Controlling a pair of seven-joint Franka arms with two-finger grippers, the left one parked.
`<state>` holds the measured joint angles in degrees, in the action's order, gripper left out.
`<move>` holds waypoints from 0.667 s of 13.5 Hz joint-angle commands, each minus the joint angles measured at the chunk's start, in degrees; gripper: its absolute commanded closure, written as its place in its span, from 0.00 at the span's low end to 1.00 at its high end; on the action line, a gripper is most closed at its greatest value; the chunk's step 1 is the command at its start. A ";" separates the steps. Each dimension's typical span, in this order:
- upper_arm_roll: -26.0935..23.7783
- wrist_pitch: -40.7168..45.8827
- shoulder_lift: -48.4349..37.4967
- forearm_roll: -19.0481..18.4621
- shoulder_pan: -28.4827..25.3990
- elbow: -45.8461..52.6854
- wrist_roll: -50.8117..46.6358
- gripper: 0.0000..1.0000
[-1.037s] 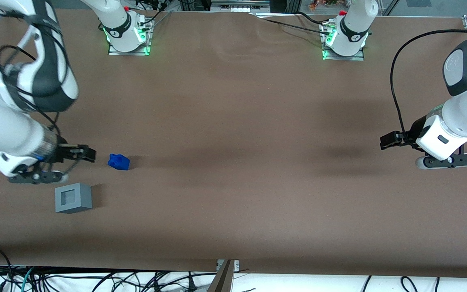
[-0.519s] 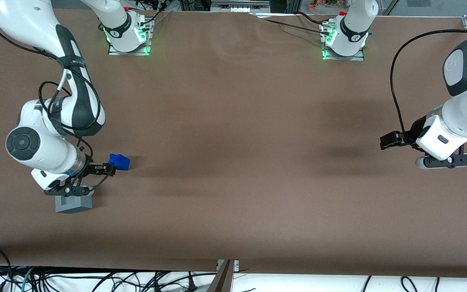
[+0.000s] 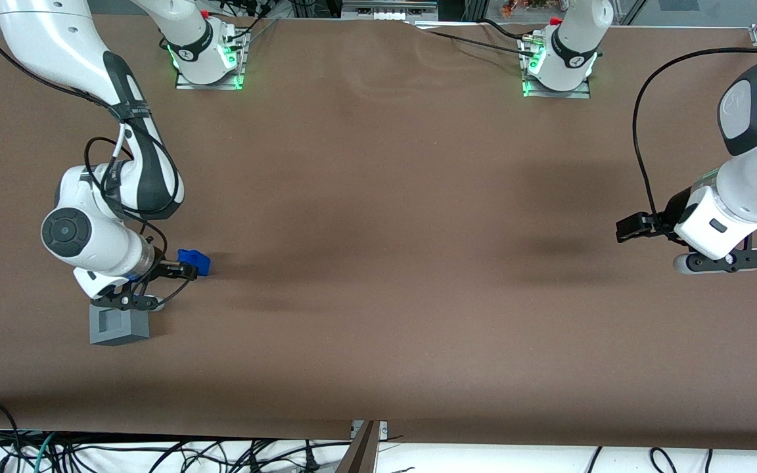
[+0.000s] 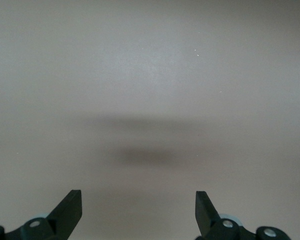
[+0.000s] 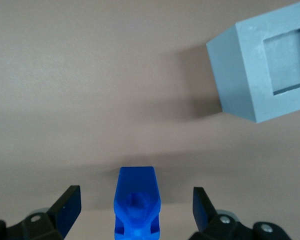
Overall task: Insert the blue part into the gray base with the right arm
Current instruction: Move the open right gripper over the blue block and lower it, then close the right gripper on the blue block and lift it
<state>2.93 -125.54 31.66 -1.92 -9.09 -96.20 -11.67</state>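
The blue part (image 3: 196, 260) lies on the brown table, toward the working arm's end. My right gripper (image 3: 184, 269) is low over it, open and not touching it. In the right wrist view the blue part (image 5: 137, 202) sits midway between the two black fingers (image 5: 70, 205), with clear gaps on both sides. The gray base (image 3: 117, 327) stands on the table nearer the front camera than the blue part, partly covered by my wrist. Its square recess faces up and shows in the right wrist view (image 5: 270, 70).
The brown table (image 3: 378, 230) stretches wide toward the parked arm's end. Two arm mounts with green lights (image 3: 207, 62) stand along the table edge farthest from the front camera. Cables hang below the near edge.
My right arm has swung in over the table and come down, bringing the open gripper from beside the blue part to above it. The blue part and gray base have not moved.
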 commanded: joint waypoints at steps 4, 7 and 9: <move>-0.21 -1.64 -1.78 0.43 0.22 -4.43 -0.99 0.01; -0.21 -2.42 -1.78 0.43 0.30 -5.22 -0.99 0.01; -0.29 -4.00 -1.95 0.43 0.22 -6.79 -0.99 0.01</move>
<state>2.94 -127.38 31.64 -1.92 -9.09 -99.58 -12.03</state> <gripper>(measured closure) 0.009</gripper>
